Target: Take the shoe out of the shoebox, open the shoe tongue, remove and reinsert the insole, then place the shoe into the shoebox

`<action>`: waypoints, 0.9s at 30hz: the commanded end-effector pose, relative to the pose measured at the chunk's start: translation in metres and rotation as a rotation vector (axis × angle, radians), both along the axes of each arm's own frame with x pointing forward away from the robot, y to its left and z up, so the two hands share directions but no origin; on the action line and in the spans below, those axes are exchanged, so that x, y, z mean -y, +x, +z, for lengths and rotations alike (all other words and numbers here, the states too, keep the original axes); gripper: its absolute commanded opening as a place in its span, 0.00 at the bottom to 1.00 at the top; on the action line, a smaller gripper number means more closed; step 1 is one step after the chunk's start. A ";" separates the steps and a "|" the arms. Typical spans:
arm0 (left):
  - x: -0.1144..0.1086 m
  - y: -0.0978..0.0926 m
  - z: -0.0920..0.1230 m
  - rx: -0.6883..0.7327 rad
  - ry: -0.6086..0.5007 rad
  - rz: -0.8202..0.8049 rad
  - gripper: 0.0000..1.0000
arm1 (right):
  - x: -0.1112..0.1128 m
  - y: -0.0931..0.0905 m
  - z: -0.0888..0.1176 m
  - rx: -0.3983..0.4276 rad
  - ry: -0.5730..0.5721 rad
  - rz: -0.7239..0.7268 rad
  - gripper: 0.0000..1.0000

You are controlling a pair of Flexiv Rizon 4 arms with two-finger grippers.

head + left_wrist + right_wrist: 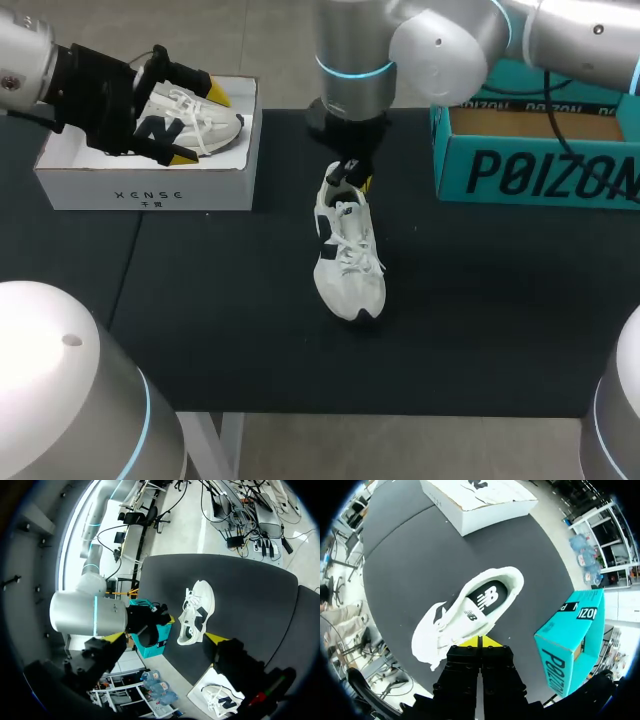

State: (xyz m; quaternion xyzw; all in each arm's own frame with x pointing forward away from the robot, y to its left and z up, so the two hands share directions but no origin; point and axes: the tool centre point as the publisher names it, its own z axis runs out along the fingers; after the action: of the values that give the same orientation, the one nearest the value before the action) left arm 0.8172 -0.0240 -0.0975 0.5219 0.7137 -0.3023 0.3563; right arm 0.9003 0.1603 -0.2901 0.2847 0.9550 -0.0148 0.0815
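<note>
A white shoe with dark patches (345, 255) lies on the black table, toe toward the front edge, also seen as the shoe (195, 612) in the left wrist view. My right gripper (352, 178) hangs over its heel, shut, its yellow tips (480, 641) pressed together right beside the heel rim of the shoe (470, 612). The dark insole (485, 600) shows inside. A second white shoe (190, 115) lies in the white shoebox (150, 185). My left gripper (200, 125) hovers over that box, open and holding nothing, its fingers (215, 639) spread wide.
A teal cardboard box (540, 150) stands open at the back right, close to my right arm, and shows as the teal box (567, 645) beside the right gripper. The white shoebox (475, 505) lies beyond the shoe.
</note>
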 end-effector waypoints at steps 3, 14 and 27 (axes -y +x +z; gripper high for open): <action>0.000 0.000 0.000 0.001 0.003 0.001 1.00 | 0.007 0.028 0.001 0.100 -0.089 0.283 0.00; 0.000 0.000 0.000 0.001 0.003 0.001 1.00 | -0.015 0.054 -0.004 0.064 -0.119 0.489 0.00; 0.000 0.000 0.000 0.001 0.003 0.001 1.00 | -0.025 0.108 -0.024 0.046 -0.148 0.508 0.53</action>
State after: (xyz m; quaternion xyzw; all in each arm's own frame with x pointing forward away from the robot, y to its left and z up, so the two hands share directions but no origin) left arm 0.8172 -0.0240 -0.0975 0.5219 0.7137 -0.3023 0.3562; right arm 0.9957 0.1771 -0.3076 0.0279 0.9885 -0.0517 0.1393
